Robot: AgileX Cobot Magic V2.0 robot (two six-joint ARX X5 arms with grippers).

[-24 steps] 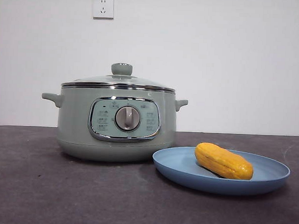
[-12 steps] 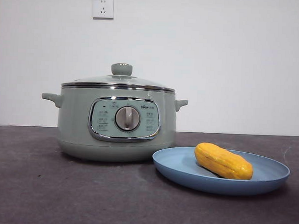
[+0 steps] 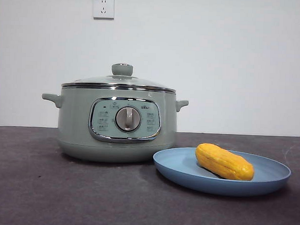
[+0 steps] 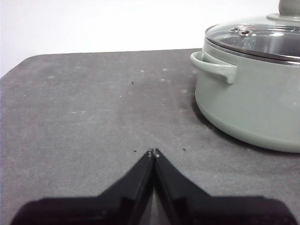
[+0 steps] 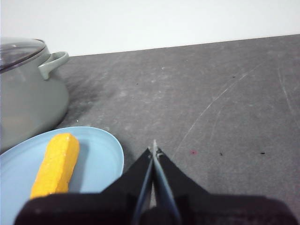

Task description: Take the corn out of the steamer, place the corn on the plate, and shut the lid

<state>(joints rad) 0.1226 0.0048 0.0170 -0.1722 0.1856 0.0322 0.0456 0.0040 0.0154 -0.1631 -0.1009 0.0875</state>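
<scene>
Still unchanged — corn (image 3: 224, 162) on plate (image 3: 266, 184), lid (image 3: 119, 81) shut.

A dark grey table (image 3: 63, 198) (scuffed, speckled) — behind it, a white wall socket (image 3: 103, 7).

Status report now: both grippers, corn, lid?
Left gripper shut, empty, beside steamer. Right gripper shut, empty, beside plate. Corn on plate; lid on steamer. Nothing in the way.

Black wedge-shaped claw (image 4: 153, 152), seemingly matte.
</scene>
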